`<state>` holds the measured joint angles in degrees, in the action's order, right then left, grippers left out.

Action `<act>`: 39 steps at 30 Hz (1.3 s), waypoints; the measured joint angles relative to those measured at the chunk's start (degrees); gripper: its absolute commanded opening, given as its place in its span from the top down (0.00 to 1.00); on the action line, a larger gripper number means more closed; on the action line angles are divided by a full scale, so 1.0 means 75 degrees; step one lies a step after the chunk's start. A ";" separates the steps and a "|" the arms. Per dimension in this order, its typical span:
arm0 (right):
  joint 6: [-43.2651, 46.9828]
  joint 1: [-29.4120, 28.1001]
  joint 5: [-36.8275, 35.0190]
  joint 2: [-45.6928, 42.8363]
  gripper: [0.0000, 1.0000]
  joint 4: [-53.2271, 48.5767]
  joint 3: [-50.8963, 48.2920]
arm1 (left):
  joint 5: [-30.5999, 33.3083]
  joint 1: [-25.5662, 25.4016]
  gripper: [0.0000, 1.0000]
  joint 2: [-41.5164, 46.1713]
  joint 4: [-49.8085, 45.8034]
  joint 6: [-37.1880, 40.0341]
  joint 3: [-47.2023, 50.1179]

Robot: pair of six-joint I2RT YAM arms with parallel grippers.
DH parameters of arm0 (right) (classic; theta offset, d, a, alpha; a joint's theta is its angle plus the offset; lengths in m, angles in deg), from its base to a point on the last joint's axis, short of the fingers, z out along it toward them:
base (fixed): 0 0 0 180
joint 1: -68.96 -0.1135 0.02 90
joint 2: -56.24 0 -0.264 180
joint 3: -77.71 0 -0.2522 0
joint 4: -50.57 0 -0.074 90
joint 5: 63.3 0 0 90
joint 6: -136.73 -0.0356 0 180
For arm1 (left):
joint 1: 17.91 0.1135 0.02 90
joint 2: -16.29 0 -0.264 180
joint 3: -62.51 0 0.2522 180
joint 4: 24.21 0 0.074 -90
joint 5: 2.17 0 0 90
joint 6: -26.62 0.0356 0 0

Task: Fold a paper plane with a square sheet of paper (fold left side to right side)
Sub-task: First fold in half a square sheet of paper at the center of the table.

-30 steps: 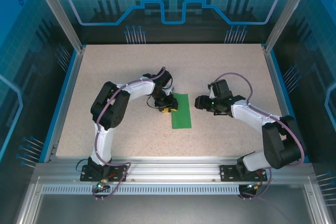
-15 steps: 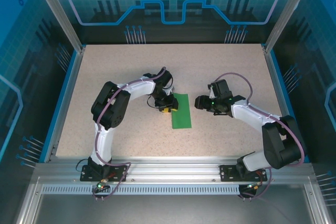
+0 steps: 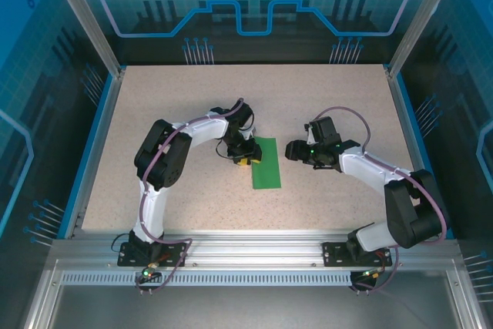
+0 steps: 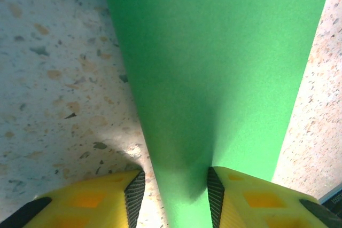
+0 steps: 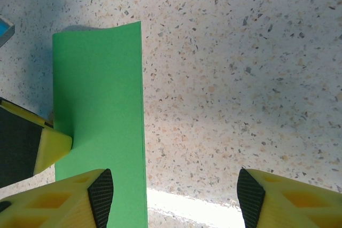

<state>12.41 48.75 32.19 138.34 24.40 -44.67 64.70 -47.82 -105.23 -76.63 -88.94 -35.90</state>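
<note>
At the far left we see the blue raised rim [image 3: 98, 136] bounding the flat, speckled beige tabletop [image 3: 146, 105]. A broad bare strip of that surface lies between the rim and the left arm. The far half of the table is likewise open, and a bare band runs along the near silver aluminium rail [image 3: 254, 243].

Moving right, the left gripper [image 3: 243, 157] sits low at the left long edge of the thin, bright green sheet of paper [image 3: 267, 169], towards its far end. The paper lies flat near the table's middle as a narrow rectangle, long edges running near to far, well clear of every rim.

In the left wrist view we look down between the yellow fingers with black ribbed pads of the left gripper [image 4: 175, 185]. The jaws stand partly apart. The green paper [image 4: 214, 52] runs under the gap, the right finger overlaps it and the left finger is over bare table. We see no pinch on the sheet.

From the right wrist view, one yellow fingertip [image 5: 53, 148] of the left gripper rests on the left edge of the paper [image 5: 101, 89], whose right edge is straight and crisp.

Just right of the paper, not touching it, the right gripper [image 3: 293, 150] hovers with jaws wide apart and holding nothing [image 5: 175, 190]. Beyond it, open table extends to the right rim.
</note>
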 measured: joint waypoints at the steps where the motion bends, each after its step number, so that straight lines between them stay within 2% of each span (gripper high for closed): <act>1: 0.0000 0.0000 0.0012 0.0006 0.34 0.0000 0.0000 | 0.0000 0.0000 0.59 -0.0003 -0.0009 0.0000 -0.0006; 34: 0.0000 -0.0006 0.0128 0.0213 0.34 0.0006 0.0000 | -0.0003 -0.0003 0.58 -0.0093 -0.0163 -0.0003 -0.0149; 39: -0.0020 -0.0041 0.0358 0.0358 0.48 0.0128 0.0003 | 0.0000 -0.0003 0.58 -0.0093 -0.0166 -0.0003 -0.0149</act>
<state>12.25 48.45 34.88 141.03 25.36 -44.65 64.70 -47.84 -105.93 -77.87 -88.96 -37.01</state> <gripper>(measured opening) 0.570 0.418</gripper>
